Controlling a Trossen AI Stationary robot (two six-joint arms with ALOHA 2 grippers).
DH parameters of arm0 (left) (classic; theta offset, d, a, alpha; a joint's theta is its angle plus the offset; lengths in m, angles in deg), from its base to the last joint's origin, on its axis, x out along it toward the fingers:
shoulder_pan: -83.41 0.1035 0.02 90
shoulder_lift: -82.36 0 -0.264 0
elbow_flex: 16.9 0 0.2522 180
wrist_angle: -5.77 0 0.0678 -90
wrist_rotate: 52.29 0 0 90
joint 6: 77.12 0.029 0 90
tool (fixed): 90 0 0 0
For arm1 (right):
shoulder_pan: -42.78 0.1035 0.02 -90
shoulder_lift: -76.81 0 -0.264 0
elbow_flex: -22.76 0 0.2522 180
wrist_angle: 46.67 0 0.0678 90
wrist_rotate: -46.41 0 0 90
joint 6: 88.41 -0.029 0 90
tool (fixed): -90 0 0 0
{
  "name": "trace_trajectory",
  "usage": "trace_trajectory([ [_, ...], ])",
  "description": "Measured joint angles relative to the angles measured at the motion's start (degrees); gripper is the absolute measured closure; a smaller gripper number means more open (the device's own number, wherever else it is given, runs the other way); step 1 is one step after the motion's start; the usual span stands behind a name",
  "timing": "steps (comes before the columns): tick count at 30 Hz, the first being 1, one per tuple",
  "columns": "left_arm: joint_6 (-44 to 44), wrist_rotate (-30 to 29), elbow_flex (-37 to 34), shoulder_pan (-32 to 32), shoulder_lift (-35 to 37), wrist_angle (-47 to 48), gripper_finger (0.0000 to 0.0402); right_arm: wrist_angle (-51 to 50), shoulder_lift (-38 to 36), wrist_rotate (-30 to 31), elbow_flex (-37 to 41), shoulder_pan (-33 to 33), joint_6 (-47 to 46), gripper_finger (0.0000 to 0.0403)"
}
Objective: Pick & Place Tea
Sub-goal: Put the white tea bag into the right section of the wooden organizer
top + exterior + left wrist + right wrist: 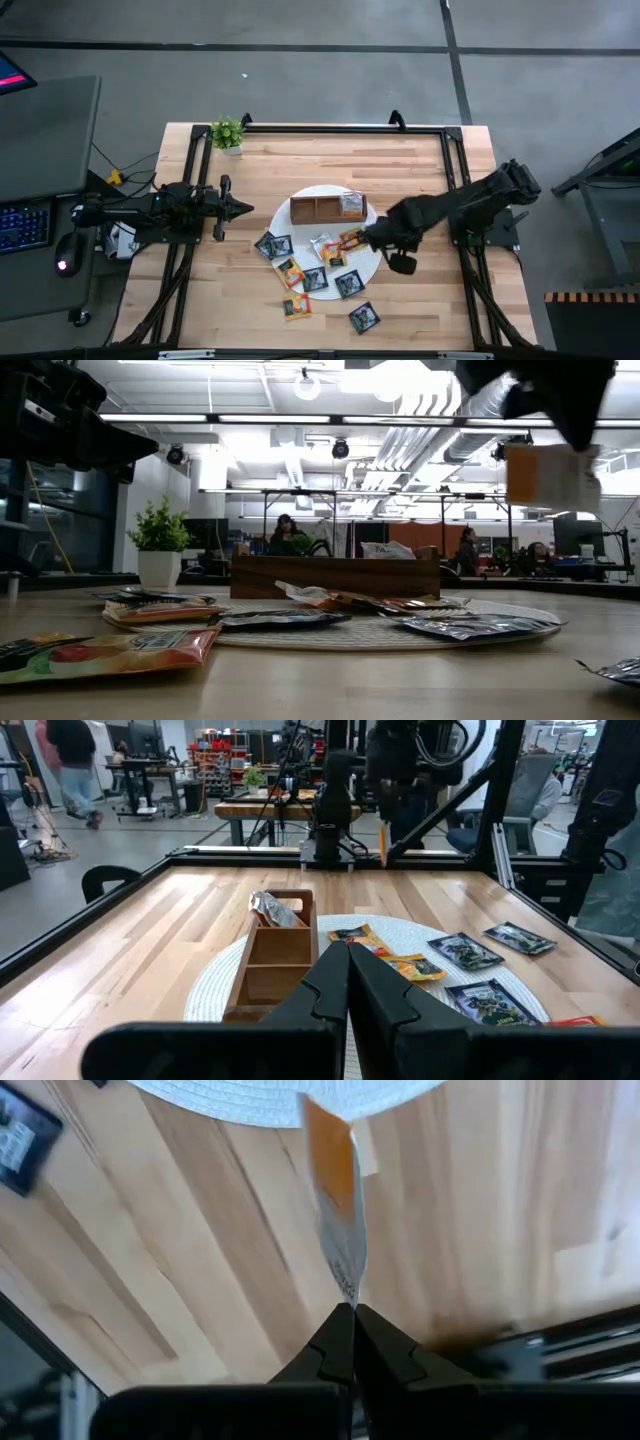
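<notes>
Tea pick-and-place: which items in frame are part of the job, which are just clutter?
Job:
- tea sachets scattered on the white round mat and table
- orange sachet held by the right gripper
- wooden box, one sachet inside

Just there:
- potted plant
- left gripper, shut, idle at the left side

sachet [542,475] blurred, right arm [545,390] cut off at the top edge

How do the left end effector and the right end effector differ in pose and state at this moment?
The left end effector is shut on nothing, while the right end effector is shut on an orange-and-white tea sachet. The left waits level beside the white round mat, pointing toward the wooden box; the right is lifted just off the mat's right edge, its sachet dangling clear of the table. Both are dark two-finger end effectors.
</notes>
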Motion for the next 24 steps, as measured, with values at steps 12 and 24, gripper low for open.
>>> trace_trajectory([
  [12, 0.0, 0.03, 0.01, -0.01, 0.01, 0.0, 0.0401, -2.04, 12.74, 4.86, -14.22, -9.5, 17.27, 0.0403],
  [24, 0.0, -0.01, 0.01, 0.0, -0.01, 0.0, 0.0401, -2.08, 16.41, 10.23, -23.31, -14.62, 19.39, 0.0403],
])
